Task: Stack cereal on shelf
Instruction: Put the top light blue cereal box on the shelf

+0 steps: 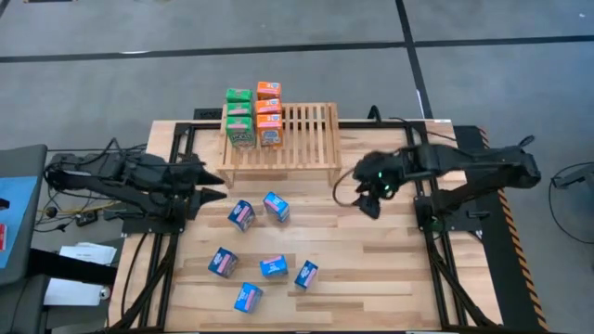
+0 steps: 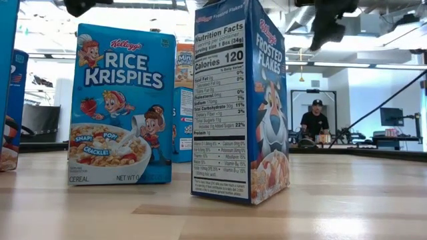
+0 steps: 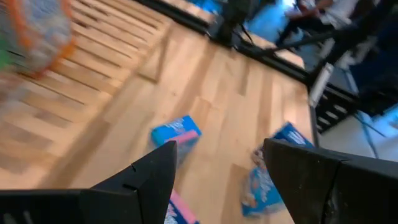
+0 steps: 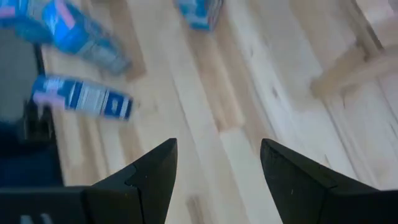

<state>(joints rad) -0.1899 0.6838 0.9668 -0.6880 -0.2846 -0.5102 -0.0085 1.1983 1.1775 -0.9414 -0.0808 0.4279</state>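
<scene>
The light-wood shelf [image 1: 297, 134] stands at the table's far middle. Green cereal boxes [image 1: 239, 116] and orange cereal boxes [image 1: 269, 111] stand on its left part. Several blue cereal boxes lie scattered on the table in front of it, among them one at centre [image 1: 276, 206] and one near the front edge [image 1: 247, 297]. My left gripper [image 1: 218, 183] is open and empty, left of the shelf's left leg. My right gripper [image 1: 369, 202] is open and empty, to the right of the shelf's front, above the table.
In the low view a Rice Krispies box [image 2: 120, 107] and a Frosted Flakes box [image 2: 240, 107] stand upright close to the camera. A person [image 2: 313, 123] sits in the room behind. The shelf's right half [image 1: 316, 130] is bare slats. Bare tabletop [image 1: 390, 269] lies at the right front.
</scene>
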